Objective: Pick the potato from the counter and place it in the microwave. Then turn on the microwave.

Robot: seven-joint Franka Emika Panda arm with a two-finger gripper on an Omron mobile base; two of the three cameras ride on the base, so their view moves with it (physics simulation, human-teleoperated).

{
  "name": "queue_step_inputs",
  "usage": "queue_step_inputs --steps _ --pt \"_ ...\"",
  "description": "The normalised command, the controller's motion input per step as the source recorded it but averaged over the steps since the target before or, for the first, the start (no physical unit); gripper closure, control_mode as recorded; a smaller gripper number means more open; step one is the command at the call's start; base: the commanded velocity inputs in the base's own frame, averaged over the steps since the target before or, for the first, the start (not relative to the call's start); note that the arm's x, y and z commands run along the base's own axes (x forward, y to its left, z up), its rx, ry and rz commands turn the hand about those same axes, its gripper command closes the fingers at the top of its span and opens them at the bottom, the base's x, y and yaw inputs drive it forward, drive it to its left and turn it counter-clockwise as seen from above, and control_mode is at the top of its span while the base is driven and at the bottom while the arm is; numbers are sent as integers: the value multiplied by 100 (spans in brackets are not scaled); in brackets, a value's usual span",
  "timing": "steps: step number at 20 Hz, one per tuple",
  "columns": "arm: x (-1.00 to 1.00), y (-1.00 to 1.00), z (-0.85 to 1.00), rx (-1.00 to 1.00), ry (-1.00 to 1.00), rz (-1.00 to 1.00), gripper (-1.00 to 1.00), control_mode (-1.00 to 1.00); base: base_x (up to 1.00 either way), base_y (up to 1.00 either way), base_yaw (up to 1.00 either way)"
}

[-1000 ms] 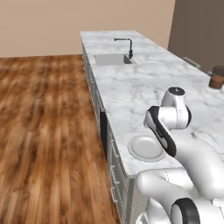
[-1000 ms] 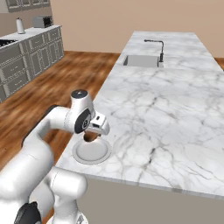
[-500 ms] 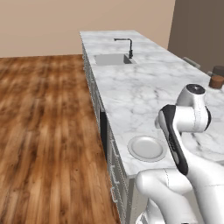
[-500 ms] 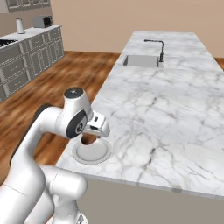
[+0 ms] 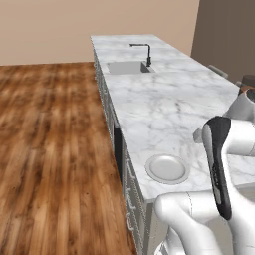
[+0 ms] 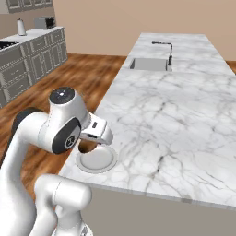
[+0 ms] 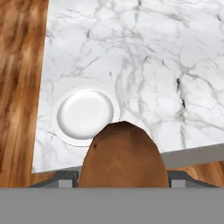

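The potato [image 7: 123, 157], a brown lump, sits low in the hand view, and my gripper [image 7: 122, 178] is shut on it, its finger tips mostly hidden behind it. Beyond the potato a plain white plate [image 7: 84, 114] lies on the white marble counter [image 7: 153, 52] near its front corner. In the right base view my hand [image 6: 97, 131] hangs near that plate [image 6: 96, 160]. From the left base view the plate [image 5: 167, 168] shows at the counter's near edge, beside my bent arm. The microwave is out of view.
A sink [image 5: 128, 67] with a black faucet [image 5: 147, 54] is at the counter's far end. Wooden floor [image 5: 55, 139] runs along the counter's left side. Grey cabinets [image 6: 23, 60] with a toaster stand at the far left. A dark cup [image 5: 246, 82] stands at the counter's right edge.
My arm has swung and its elbow has shifted sideways while the hand has moved away from the plate. The potato remains in the gripper.
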Motion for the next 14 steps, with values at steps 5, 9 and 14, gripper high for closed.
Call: queue_step_inputs --steps 5,9,14 --pt "-86 0 61 0 -18 0 100 -100 0 0 0" --pt "-63 0 53 -2 -19 0 100 -100 0 0 0" --pt "-34 0 41 -5 -11 0 100 -100 0 0 0"
